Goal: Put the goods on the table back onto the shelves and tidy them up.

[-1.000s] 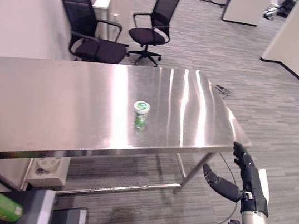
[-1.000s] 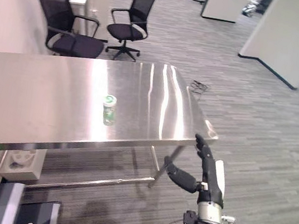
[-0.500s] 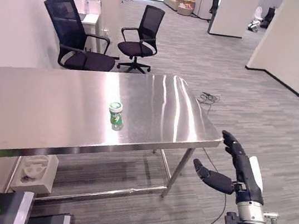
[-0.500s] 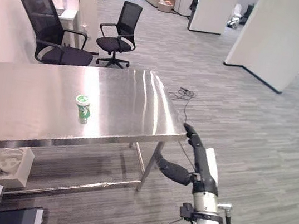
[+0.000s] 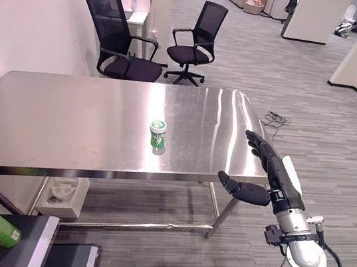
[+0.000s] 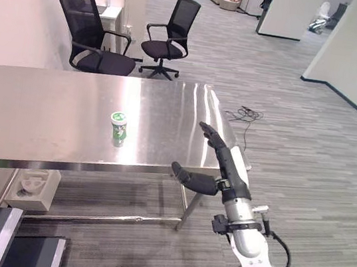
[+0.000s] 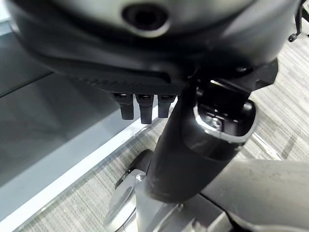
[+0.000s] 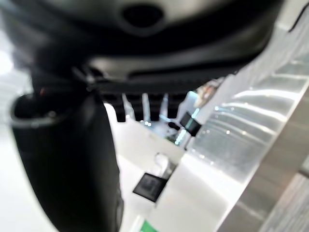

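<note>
Left eye view: one green-lidded jar [image 5: 157, 135] remains on the steel table [image 5: 46, 120], well beyond the fingertips. The right hand [image 5: 267, 180] is spread open, empty. The left hand [image 7: 145, 72] also holds nothing, fingers straight.

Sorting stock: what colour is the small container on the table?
Green with a white lid, clearest in the left eye view.

Bright, even room light. White glare streaks the counter [image 5: 222, 113] beyond the robot hand [image 5: 267, 180]. Wrist views are blurred up close.
</note>
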Available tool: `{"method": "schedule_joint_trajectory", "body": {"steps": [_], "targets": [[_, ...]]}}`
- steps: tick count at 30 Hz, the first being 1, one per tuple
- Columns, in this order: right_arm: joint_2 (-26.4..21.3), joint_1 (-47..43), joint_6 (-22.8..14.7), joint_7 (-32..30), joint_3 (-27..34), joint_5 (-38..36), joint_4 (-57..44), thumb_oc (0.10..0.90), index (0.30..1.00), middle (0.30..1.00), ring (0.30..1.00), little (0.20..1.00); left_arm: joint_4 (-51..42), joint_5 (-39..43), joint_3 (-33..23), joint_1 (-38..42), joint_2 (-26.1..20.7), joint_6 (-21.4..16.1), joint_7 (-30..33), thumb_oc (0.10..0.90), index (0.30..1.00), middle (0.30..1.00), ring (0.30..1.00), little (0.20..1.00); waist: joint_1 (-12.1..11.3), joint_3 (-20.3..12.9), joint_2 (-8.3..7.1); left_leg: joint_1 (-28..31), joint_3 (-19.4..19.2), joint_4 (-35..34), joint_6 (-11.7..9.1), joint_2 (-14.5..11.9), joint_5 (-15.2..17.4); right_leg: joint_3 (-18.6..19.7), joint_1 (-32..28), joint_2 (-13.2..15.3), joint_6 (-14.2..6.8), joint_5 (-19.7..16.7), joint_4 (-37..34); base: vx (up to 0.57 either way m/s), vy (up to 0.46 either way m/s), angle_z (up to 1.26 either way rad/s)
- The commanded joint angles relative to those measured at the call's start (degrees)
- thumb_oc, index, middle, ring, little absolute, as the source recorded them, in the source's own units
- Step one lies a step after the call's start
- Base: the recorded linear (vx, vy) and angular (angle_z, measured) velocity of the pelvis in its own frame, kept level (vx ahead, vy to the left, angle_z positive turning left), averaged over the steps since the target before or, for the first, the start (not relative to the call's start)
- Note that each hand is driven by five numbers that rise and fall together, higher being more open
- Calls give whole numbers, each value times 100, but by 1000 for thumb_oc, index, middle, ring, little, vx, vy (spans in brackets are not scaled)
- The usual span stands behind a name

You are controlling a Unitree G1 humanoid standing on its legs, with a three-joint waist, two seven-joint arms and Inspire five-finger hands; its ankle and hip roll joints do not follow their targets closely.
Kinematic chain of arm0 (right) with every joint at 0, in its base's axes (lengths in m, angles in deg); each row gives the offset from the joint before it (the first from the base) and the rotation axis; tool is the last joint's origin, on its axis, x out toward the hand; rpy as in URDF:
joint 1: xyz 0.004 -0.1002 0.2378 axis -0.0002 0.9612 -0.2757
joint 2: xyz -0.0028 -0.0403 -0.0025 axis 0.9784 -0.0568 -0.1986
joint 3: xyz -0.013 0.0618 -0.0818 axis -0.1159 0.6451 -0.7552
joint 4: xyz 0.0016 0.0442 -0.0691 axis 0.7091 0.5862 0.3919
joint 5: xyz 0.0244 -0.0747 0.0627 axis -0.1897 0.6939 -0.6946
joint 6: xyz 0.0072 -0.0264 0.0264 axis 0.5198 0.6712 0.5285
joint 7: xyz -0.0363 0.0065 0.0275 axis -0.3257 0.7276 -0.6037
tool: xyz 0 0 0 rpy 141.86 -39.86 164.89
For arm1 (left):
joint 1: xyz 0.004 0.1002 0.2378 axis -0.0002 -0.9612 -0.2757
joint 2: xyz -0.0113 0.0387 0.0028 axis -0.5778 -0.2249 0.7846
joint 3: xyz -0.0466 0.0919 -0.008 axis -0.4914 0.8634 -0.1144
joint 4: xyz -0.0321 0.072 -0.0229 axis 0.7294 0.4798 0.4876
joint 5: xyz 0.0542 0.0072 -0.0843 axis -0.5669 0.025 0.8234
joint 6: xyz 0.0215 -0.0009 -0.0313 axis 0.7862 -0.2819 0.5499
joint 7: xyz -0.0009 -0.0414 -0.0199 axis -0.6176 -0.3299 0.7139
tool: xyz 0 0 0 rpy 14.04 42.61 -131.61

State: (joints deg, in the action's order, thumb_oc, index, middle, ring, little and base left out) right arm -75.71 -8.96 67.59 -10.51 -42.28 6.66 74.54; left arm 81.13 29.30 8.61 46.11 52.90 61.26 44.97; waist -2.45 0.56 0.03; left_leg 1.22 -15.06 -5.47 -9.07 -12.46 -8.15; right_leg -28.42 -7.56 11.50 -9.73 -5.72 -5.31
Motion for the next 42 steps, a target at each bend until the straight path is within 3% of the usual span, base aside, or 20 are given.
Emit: {"method": "schedule_joint_trajectory", "body": {"steps": [1,6,11,16,33,34,37,42], "targets": [[-372,-968,-422,131,100,-780,-203,800,900,900,900,900,26,119,379,501,270,-363,-246,800,900,900,900,900,-131,-31,-9,-92,56,47,69,-245,307,351,95,364,-236,234,157,0,0,0],[-554,-1440,-297,578,-398,-1686,69,800,900,900,900,900,29,211,432,522,191,-333,-334,800,900,900,900,900,-213,-1,-4,-107,100,47,64,-242,296,329,105,313,-199,305,214,52,-29,4],[-610,-1749,-180,732,-737,-2003,381,800,900,900,900,900,40,254,479,534,178,-300,-367,800,900,900,900,900,-265,10,2,-124,140,47,58,-248,283,302,102,281,-172,353,254,46,-21,12],[-618,-2423,-72,698,-1179,-2125,786,800,900,900,900,900,36,342,554,634,153,-263,-347,800,900,900,900,900,-295,40,-34,-133,191,47,64,-247,286,301,103,236,-147,420,328,42,-9,5],[-307,-2930,-52,487,-1313,-2079,1144,800,900,900,900,900,-7,427,578,672,89,-228,-308,800,900,900,900,900,-404,21,-263,-23,247,47,132,-193,406,343,72,214,-152,419,358,21,4,2],[870,-3553,364,333,-2004,-1070,1670,800,900,900,900,900,280,1723,-380,867,-207,-80,-262,800,900,900,900,900,-867,111,-936,67,1077,335,813,1051,1081,871,708,46,-200,-252,282,66,-28,-10],[866,-3425,337,261,-1936,-985,1604,800,900,900,900,900,406,1732,-447,822,-186,-55,-260,800,900,900,900,900,-858,74,-900,106,1140,179,748,978,989,843,642,-34,-172,-204,131,108,-64,-16],[597,-3123,301,-142,-1419,-202,1095,800,900,900,900,900,603,1737,-763,722,-123,12,-190,800,900,900,900,900,-818,-1,-820,76,1229,47,649,871,901,729,593,-163,-112,-77,33,69,-30,28]]}}
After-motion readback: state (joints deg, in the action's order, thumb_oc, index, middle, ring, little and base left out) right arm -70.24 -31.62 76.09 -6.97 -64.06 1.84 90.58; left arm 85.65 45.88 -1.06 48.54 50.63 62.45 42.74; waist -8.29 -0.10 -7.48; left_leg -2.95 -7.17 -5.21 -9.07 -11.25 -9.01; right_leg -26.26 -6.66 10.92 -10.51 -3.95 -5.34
